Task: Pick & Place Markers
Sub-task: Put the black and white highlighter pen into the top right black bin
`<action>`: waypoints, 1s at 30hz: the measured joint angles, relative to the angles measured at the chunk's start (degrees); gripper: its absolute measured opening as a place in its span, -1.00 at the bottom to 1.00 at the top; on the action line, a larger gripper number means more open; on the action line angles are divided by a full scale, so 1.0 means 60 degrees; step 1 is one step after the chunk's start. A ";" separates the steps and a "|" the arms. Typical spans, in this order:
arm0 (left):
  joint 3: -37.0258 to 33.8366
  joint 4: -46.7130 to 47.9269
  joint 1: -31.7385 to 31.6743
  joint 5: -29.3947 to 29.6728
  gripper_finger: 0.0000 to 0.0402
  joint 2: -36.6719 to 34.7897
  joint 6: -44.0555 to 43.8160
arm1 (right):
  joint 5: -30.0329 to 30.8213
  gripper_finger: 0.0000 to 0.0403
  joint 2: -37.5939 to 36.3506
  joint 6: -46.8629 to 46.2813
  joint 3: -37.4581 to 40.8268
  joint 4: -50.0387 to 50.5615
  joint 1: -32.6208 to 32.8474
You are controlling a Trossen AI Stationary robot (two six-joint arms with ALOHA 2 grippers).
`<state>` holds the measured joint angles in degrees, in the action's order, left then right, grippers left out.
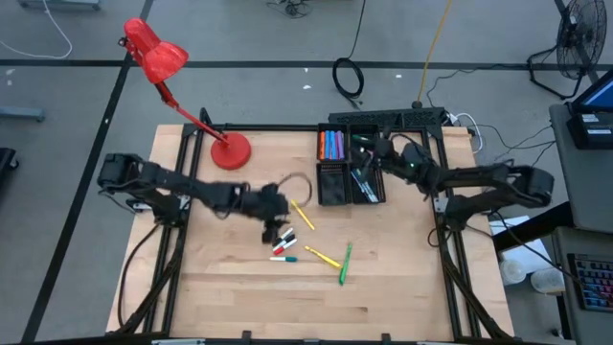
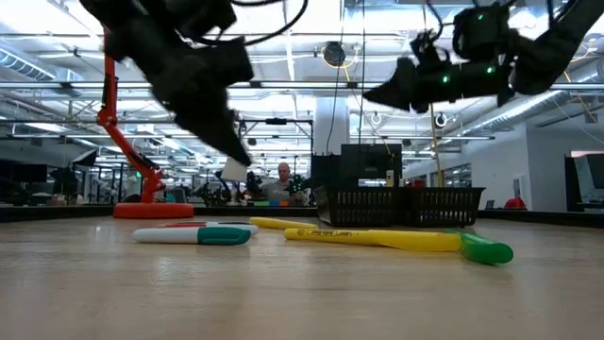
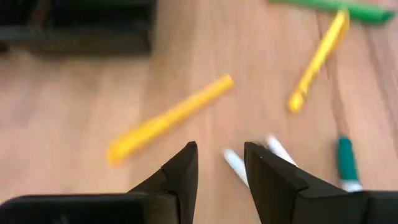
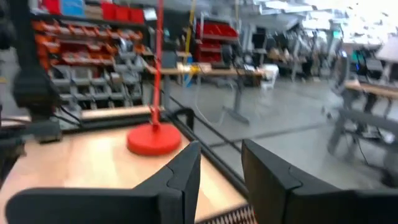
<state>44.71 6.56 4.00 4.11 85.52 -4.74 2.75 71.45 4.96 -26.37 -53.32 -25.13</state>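
A wooden tabletop [image 1: 230, 287] seen from above carries a black four-compartment tray [image 1: 351, 165] near its far edge and a red desk lamp [image 1: 158, 57] at the far left corner. The job looks partly done: one far compartment of the tray already holds a row of orange, blue and purple markers [image 1: 330, 145], and the near compartments hold a few more, too small to count. Several markers lie loose on the tabletop in front of the tray: a yellow marker [image 1: 303, 215] nearest the tray, a second yellow marker [image 1: 323, 256], a green marker [image 1: 344, 263], a white marker with a teal cap [image 1: 283, 259], and a red one [image 1: 283, 248] and two others close to the left pincer. The left pincer [image 3: 221, 163] hovers low over this cluster, its fingers a narrow gap apart and holding nothing, with a white marker [image 3: 236, 167] just beyond the tips. The right pincer [image 4: 221, 163] is up over the tray, its fingers slightly apart and empty, apparently with nothing left to drop. About seven loose markers remain to be moved.
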 joint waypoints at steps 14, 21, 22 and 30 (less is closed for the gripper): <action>0.0004 0.1030 0.1043 0.0842 0.10 0.0909 -0.2964 | 0.0027 -0.48 -0.0471 0.0830 0.0007 -0.0607 0.0610; 0.0004 0.1040 0.1040 0.0501 0.12 0.1596 -0.4237 | 0.0026 -0.48 -0.0472 0.1530 0.0007 -0.1722 0.0610; 0.0014 0.1040 0.1051 0.0491 0.12 0.1632 -0.4346 | 0.0024 -0.48 -0.0472 0.1596 0.0007 -0.1874 0.0610; 0.0015 0.1199 0.1105 0.0419 0.02 0.1600 -0.4840 | 0.0025 -0.48 -0.0472 0.1900 0.0007 -0.2625 0.0602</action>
<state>44.80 13.75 10.63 6.62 95.12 -33.78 2.90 68.62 16.36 -26.33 -69.07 -21.52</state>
